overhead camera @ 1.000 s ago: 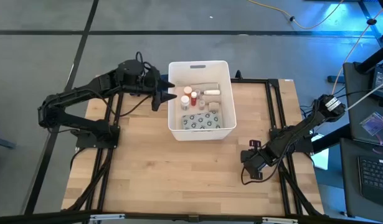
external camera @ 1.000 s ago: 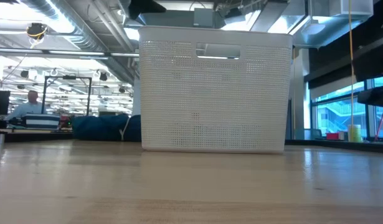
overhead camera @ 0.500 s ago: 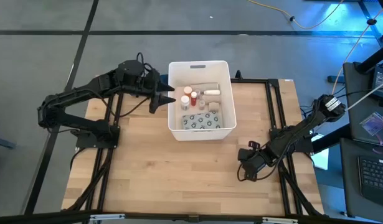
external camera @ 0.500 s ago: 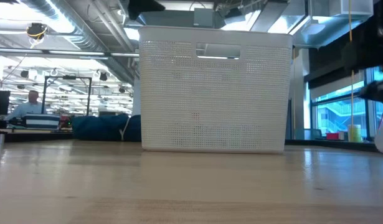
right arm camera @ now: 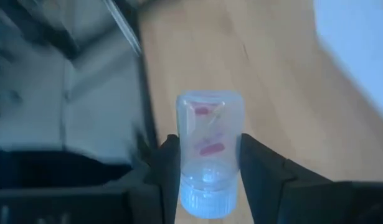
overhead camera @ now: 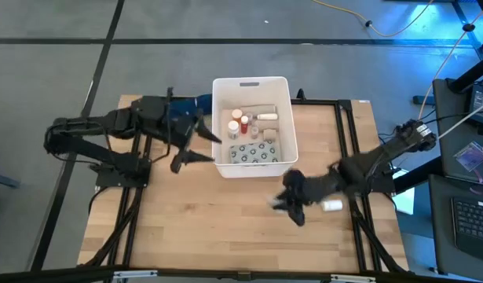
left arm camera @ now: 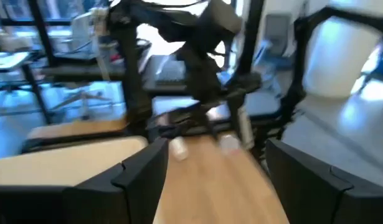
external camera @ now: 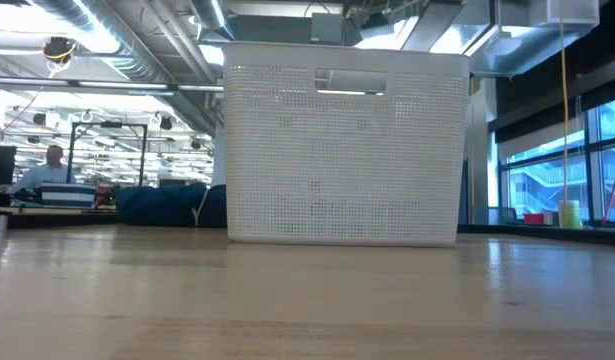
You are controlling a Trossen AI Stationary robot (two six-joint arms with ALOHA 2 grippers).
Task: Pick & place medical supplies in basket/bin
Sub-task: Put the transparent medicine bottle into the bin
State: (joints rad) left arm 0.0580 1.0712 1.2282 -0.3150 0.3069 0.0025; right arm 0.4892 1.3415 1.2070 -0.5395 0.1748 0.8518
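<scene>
While the right tool (overhead camera: 292, 206) hangs over the bare tabletop (overhead camera: 194, 228) in front of the bin (overhead camera: 282, 163), it is pinching a small clear bottle (right arm camera: 208, 152) between its two fingers (right arm camera: 169, 171). The right wrist view shows the bottle with red pieces inside and its cap toward the camera, so its long axis runs along the fingers, pointing away from the wrist. From above the bottle itself cannot be made out within the dark blur of the tool.

The relation that matters for the coming move: the bin lies beyond the right tool, toward the far edge of the tabletop and slightly toward the left arm's side, near but not under the tool. The bottle will probably have to be carried up over the tall near wall before it can be let go, since the low view shows that wall standing well above the wood.

Inside the bin lie other supplies, among them a red bottle (overhead camera: 235, 127), a grey blister pack (overhead camera: 253, 153) and white pieces. A small white object (overhead camera: 331, 206) lies on the tabletop just beside the right arm.

The left tool (overhead camera: 195, 145) sits outside the bin's left wall, fingers spread, holding nothing.
</scene>
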